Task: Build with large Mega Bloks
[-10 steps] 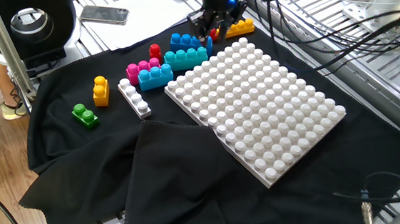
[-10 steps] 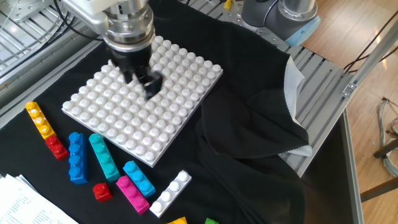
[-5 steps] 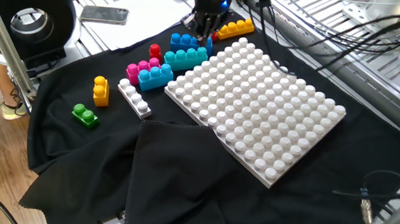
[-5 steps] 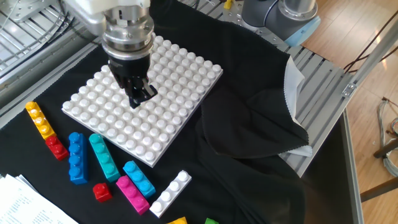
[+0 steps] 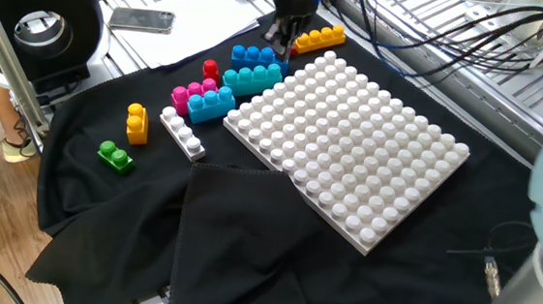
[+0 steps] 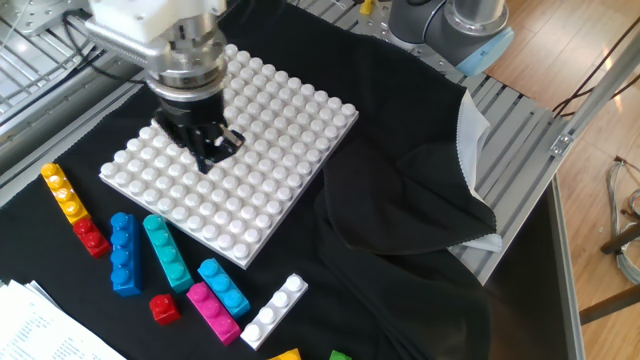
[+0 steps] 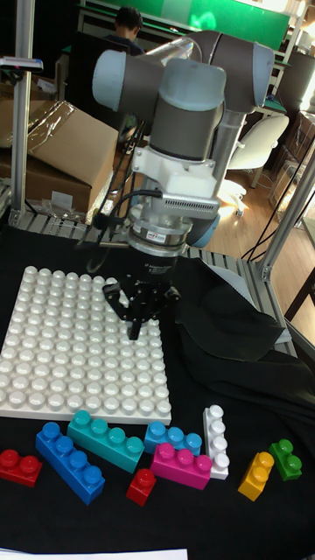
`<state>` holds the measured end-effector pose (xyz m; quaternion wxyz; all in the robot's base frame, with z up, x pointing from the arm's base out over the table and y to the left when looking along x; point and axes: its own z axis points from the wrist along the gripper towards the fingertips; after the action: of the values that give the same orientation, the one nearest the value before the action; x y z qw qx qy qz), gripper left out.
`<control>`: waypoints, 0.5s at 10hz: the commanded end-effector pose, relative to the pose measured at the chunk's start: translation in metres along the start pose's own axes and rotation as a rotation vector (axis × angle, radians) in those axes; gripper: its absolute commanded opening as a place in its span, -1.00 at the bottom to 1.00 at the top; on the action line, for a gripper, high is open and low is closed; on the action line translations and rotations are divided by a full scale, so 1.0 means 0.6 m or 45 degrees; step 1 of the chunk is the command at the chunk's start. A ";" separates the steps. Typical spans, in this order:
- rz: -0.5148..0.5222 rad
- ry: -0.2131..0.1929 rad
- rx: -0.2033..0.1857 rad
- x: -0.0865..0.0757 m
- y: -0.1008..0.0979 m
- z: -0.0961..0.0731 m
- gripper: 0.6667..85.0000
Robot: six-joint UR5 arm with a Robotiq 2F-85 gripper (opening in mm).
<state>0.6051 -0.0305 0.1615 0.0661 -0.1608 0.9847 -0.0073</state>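
The large Mega Bloks lie loose on the black cloth beside the white studded board (image 6: 290, 150). Among them are a yellow-orange brick (image 5: 319, 37), a blue brick (image 5: 255, 56), a teal brick (image 5: 253, 77), a small red brick (image 5: 210, 69), a pink brick (image 5: 192, 91), a light blue brick (image 5: 212, 105) and a white brick (image 5: 183, 131). A yellow brick (image 5: 137, 122) and a green brick (image 5: 115, 155) sit further off. My gripper (image 7: 136, 329) hangs well above the board (image 7: 52, 350), near the edge that faces the bricks. Its fingers are shut with nothing between them.
A black cloth (image 6: 400, 230) covers the table and bunches in folds beside the board. Papers and a phone (image 5: 141, 19) lie past the bricks, and cables (image 5: 455, 40) run behind the board. A metal frame post (image 6: 590, 100) stands at one side.
The gripper has shifted across the board toward the edge by the blue and yellow-orange bricks, turning a little. No brick has moved.
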 end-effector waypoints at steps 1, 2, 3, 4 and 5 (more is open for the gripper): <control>-0.101 0.002 0.056 0.000 -0.052 0.016 -0.97; -0.034 0.031 0.061 0.010 -0.052 0.014 -0.97; 0.104 0.010 -0.003 0.003 -0.030 0.015 -0.98; 0.344 -0.030 -0.181 -0.018 0.028 0.010 -0.98; 0.379 -0.029 -0.145 -0.017 0.016 0.012 -0.97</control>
<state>0.6094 -0.0354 0.1533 0.0651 -0.1010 0.9927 0.0145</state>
